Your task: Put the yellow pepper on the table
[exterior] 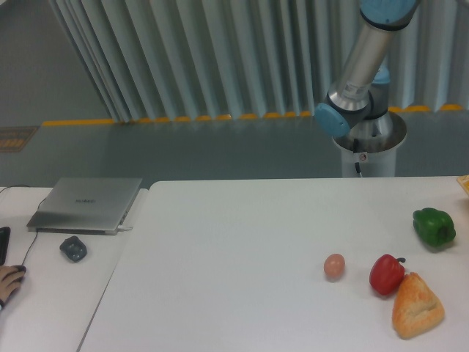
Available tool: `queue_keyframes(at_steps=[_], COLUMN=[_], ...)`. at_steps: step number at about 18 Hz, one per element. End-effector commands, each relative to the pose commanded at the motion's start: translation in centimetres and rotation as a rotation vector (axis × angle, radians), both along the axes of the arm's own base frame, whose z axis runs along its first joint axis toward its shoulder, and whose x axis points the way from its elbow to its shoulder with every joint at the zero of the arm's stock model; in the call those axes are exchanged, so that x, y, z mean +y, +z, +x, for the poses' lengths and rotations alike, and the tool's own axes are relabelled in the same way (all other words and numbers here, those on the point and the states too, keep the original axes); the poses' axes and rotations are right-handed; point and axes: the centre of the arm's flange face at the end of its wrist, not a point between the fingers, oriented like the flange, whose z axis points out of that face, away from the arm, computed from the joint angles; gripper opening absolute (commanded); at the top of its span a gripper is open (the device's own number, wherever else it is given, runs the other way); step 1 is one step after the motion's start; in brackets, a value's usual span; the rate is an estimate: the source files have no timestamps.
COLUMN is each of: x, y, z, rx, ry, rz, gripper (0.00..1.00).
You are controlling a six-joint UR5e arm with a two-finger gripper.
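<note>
The white table [234, 242] fills the lower frame. No whole yellow pepper shows. A small yellow-orange sliver [464, 183] is cut off by the right edge of the frame at the table's far right, and I cannot tell what it is. Only the arm's base and lower segment [363, 66] are in view, behind the table's far edge and leaning up to the right out of the top of the frame. The gripper is out of view.
On the table's right side lie a green pepper [434, 226], a red pepper [386, 274], an orange-tan bread piece [417, 306] and a brown egg [334, 265]. A side desk at the left carries a grey laptop [86, 203], a dark mouse [73, 248] and a person's hand [9, 280].
</note>
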Motion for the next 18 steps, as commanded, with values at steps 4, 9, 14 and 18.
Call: queue_keyframes(at_steps=[4,9,14,18], x=[0.1,0.2,1.0,1.1], y=[-1.3,-1.6,-2.3,-2.2], z=[-0.3,-0.2,0.0,-0.1], rx=[-0.020,-0.025,-0.036,-0.035], ry=[-0.003,-0.006,-0.018,-0.018], rz=[-0.002,-0.002,-0.003,-0.003], gripper=[1.00,1.00,1.00,0.76])
